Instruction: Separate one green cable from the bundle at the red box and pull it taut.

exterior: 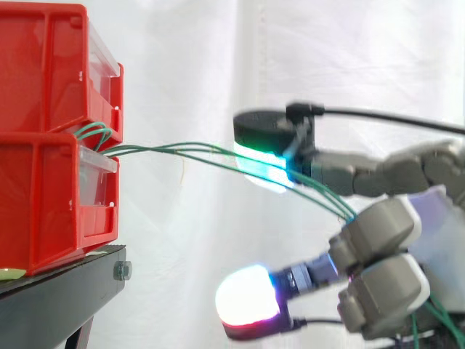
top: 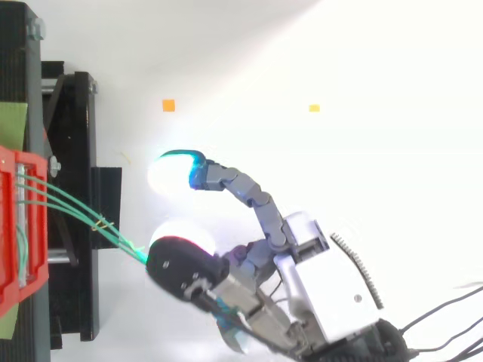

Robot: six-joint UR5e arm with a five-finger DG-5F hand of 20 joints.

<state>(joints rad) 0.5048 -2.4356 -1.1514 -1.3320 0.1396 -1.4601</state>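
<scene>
A bundle of thin green cables (exterior: 182, 151) comes out between two stacked red boxes (exterior: 43, 196) at the left and runs right, sloping down into my hand (exterior: 385, 233). The hand is open with its fingers spread. One long finger with a green-cyan glowing pad (exterior: 265, 134) lies just over the cables and touches them. A white-magenta glowing pad (exterior: 247, 299) hangs well below them. From above, the cables (top: 75, 207) leave the red box (top: 9, 226), meet at a small tie (top: 100, 224) and vanish under the hand (top: 317, 279). Some strands stand apart from the others.
The red boxes sit on a black stand (exterior: 65, 283) whose frame (top: 75, 151) lies along the left of the top view. Small orange (top: 168, 105) and yellow (top: 314, 108) markers lie on the white floor. A white curtain hangs behind.
</scene>
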